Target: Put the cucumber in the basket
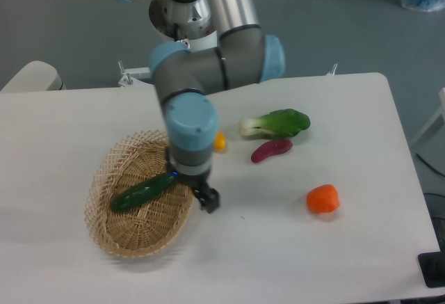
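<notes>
The dark green cucumber (142, 191) lies slanted inside the tan wicker basket (104, 172) on the left of the table, its right end close to the basket's right rim. My gripper (203, 196) hangs just past that right rim, over the table, pointing down. It holds nothing and looks open. One dark finger (209, 200) shows clearly; the wrist partly hides the other. The cucumber's right end sits close under the wrist and is free of the fingers.
A yellow piece (220, 142) peeks out behind the arm. A leafy bok choy (278, 123) and a small magenta piece (271, 149) lie right of centre. An orange piece (322, 199) sits further right, toward the front.
</notes>
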Robot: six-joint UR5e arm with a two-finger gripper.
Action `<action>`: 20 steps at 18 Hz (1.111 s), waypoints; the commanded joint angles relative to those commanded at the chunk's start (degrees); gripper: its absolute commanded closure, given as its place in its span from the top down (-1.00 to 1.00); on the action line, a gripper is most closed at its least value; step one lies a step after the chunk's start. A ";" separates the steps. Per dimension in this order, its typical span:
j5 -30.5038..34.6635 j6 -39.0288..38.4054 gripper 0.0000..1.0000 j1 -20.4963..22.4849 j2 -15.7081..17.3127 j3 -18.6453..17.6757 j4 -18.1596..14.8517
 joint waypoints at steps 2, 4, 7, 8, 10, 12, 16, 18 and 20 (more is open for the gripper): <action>-0.09 3.42 1.00 2.55 -2.99 3.42 0.00; -0.17 6.07 1.00 4.58 -5.10 6.85 -0.26; 0.09 7.39 1.00 5.90 -8.62 11.51 -1.40; 0.18 8.44 1.00 6.08 -9.67 12.83 -1.58; 0.18 9.41 1.00 6.08 -11.43 14.77 -1.49; 0.26 9.68 1.00 6.08 -12.05 15.48 -1.58; 2.11 12.67 1.00 6.17 -12.14 15.49 -1.41; 2.37 12.67 1.00 6.17 -12.32 15.13 -1.32; 2.55 12.67 1.00 5.99 -12.58 14.95 -1.32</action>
